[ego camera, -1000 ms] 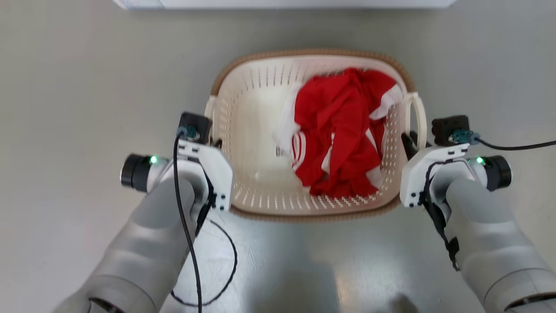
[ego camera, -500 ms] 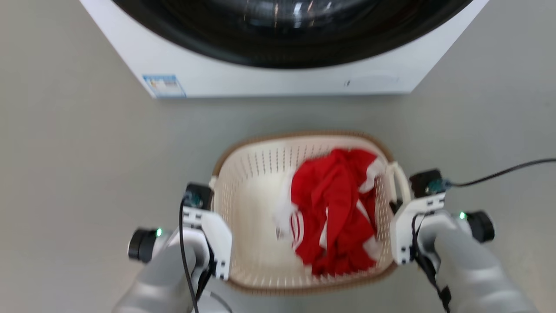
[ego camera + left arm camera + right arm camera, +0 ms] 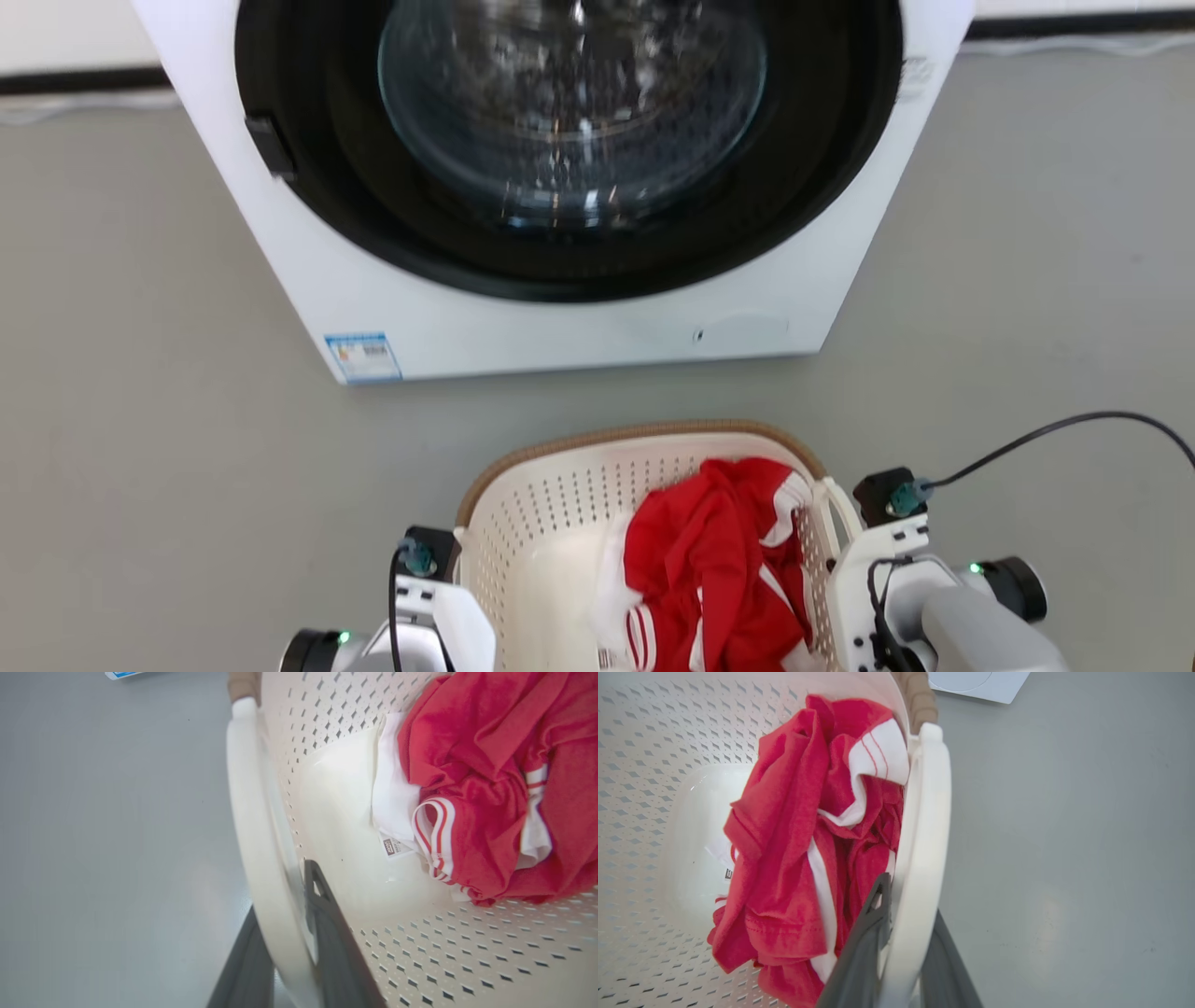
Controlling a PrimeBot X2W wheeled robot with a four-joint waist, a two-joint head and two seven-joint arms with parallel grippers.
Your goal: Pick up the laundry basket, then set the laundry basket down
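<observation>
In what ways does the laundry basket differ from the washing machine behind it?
Size: the laundry basket is far smaller than the washing machine.
Surface: the basket's cream walls are perforated under a brown rim; the machine's white front is solid around a dark round door.
Contents: the basket holds a red and white garment; what lies behind the machine's glass I cannot tell.
Both are pale-bodied.
</observation>
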